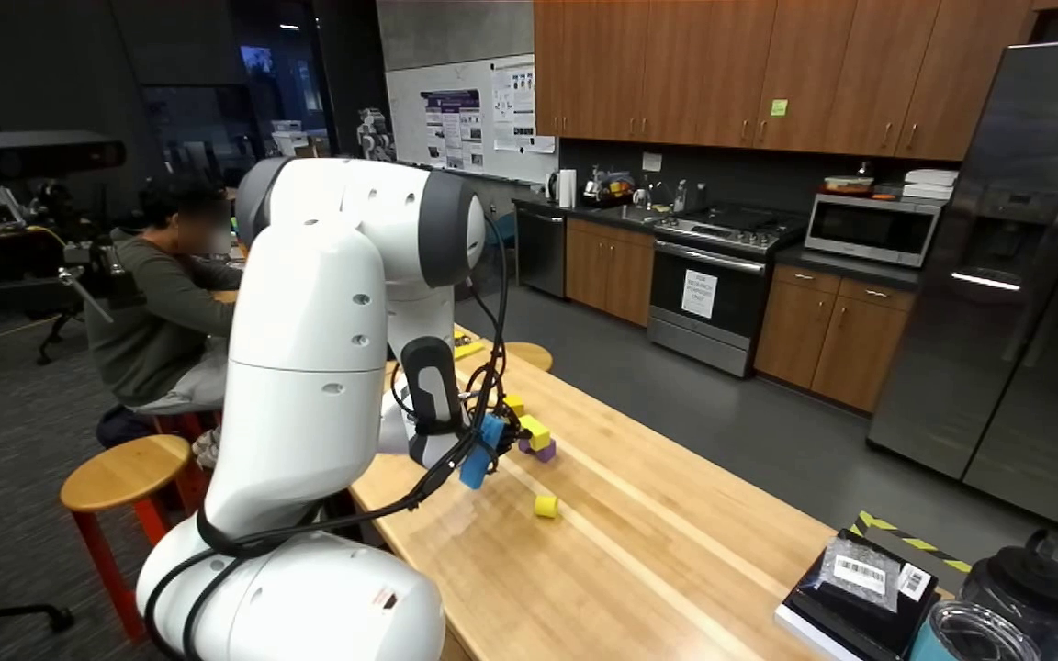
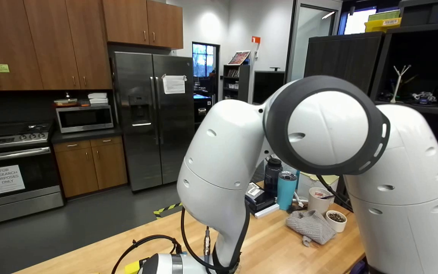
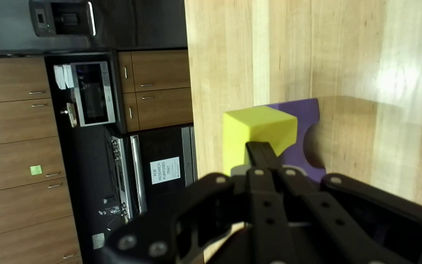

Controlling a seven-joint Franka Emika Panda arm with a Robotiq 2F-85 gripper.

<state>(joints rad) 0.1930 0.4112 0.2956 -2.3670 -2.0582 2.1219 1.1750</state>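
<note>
1. Jaws: the two sides meet with no visible gap and grip nothing. In the wrist view, their ends overlap the yellow block point(image 3: 249, 128); contact cannot be confirmed.
2. Placement: the yellow block rests on the purple block point(image 3: 295, 156), which carries it above the desk point(image 3: 350, 55).
3. Support: the purple block appears to stand on two feet, cut-out facing down, likely giving a steady base.
4. Shapes: yellow block, flat-faced and straight-edged; purple block, bridge-like with a half-round cut-out.
5. Materials: blocks matte, probably foam; desk pale, glossy, strip-laid wood.
6. Surroundings: in an exterior view, a yellow cylinder point(image 1: 545, 506) sits apart on the near side; a yellow piece point(image 1: 513, 404) sits on the far side.
</note>
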